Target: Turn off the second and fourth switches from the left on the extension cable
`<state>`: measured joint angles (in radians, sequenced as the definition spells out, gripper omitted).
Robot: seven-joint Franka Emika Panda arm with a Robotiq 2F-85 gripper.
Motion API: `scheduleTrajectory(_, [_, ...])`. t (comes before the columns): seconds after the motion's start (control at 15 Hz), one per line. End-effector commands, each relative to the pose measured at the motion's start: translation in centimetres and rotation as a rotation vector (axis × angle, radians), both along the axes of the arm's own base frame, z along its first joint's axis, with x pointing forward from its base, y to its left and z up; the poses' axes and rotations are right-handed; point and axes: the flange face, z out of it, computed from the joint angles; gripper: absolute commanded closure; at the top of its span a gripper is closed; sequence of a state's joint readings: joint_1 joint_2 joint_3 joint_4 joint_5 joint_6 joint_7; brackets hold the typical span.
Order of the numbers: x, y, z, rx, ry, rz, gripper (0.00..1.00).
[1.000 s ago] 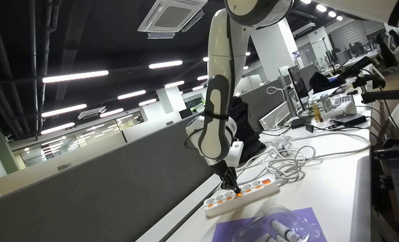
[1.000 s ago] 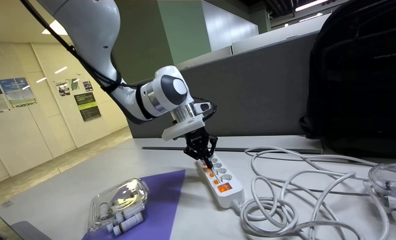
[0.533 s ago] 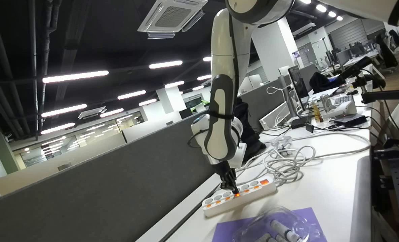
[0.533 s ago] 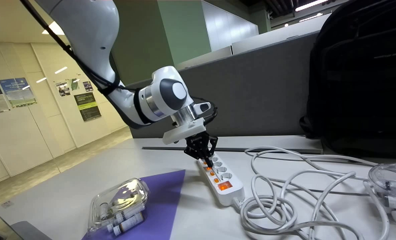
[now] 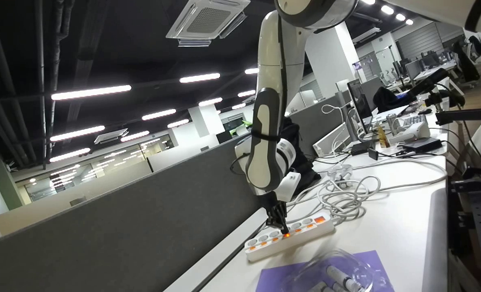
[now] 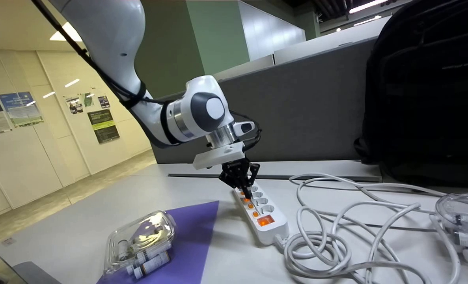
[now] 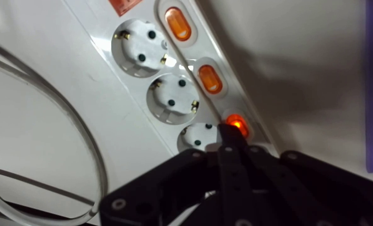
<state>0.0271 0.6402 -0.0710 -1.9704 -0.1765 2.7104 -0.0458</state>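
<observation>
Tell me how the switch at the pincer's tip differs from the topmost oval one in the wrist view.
The tip switch glows bright red-orange; the topmost switch is duller orange. In that view, the pincer partly hides the tip switch; the topmost switch shows whole. Both sit on the white strip.

Long, narrow white plastic power strip [image 7: 191, 53]: smooth, glossy top with bright highlights.
Orange oval switches [image 7: 210, 79]: translucent plastic, shiny. White round sockets [image 7: 185, 96]: smooth plastic, brass-toned metal contacts [image 7: 195, 103]. Black jointed gripper [image 7: 232, 135]: mostly matt, with metallic screw heads [image 7: 118, 204]. White curved robot arm [image 6: 115, 55]: smooth, glossy shell, polished metal collar [image 6: 222, 136]. Pale tabletop [image 6: 80, 221]: smooth, faint sheen. Purple flat sheet [image 6: 196, 228]: matt, paper-like. Clear rounded box [image 6: 151, 221]: thin, glossy plastic. Black bulky backpack [image 6: 423, 110]: matt cloth. Grey upright partition [image 6: 308, 110]: matt, fabric-like.
</observation>
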Motion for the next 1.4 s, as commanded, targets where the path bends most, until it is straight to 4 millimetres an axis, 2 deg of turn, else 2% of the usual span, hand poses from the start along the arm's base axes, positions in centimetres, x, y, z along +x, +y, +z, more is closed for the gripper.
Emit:
scheduleTrajectory(0.0, [-2.5, -0.3, -3.6, -0.002, 0.067, 0.008, 1.0])
scheduleTrajectory(0.33, [-3.3, 0.9, -2.2, -0.026, 0.018, 0.068, 1.0])
scheduleTrajectory(0.73, [-5.6, 2.4, -0.9, -0.047, -0.041, 0.114, 1.0])
scheduleTrajectory(1.13, [-7.0, 3.4, 0.6, -0.041, -0.082, 0.142, 1.0])
scheduleTrajectory(1.33, [-7.8, 4.8, 1.7, -0.042, -0.066, 0.153, 1.0])
